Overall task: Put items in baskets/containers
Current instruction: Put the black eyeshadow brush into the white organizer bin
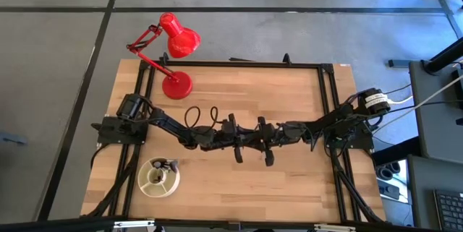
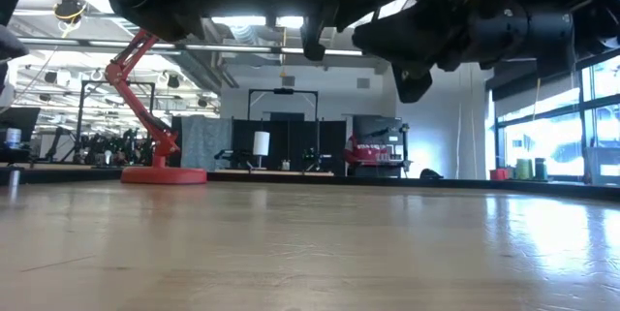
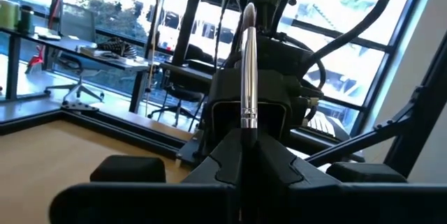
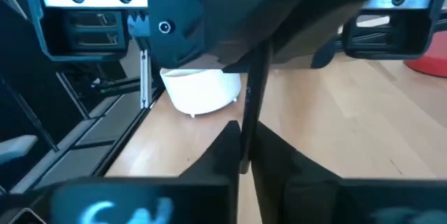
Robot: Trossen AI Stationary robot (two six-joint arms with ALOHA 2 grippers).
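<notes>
In the middle of the high view, the two dark arms meet over the wooden desk (image 1: pixel 239 181), their wrists almost nose to nose. The left gripper (image 1: pixel 238 153) and the right gripper (image 1: pixel 268 156) face each other tip to tip, both held roughly level.

The left wrist view shows the left gripper (image 3: pixel 244 155) pinched tight on a makeup brush (image 3: pixel 248 70); its silver shaft stands up between the fingers (image 3: pixel 223 160), rising to the upper middle of that picture, with the other arm's dark housing right behind it. The right wrist view shows the right gripper (image 4: pixel 244 153) also closed down on a thin dark rod, which looks like the other end of the same brush, though I cannot be sure of that.

The cream-white dish (image 1: pixel 159 177) sits in the lower left of the high view, near the desk's front edge and well apart from both grippers. A few dark brush ends poke out of it toward its upper right rim. It also shows in the right wrist view (image 4: pixel 200 88), left of centre.

A red lamp (image 1: pixel 176 58) stands at the upper left of the desk, head tipped out beyond the edge. In the low view the arms hang clear above the bare boards.
</notes>
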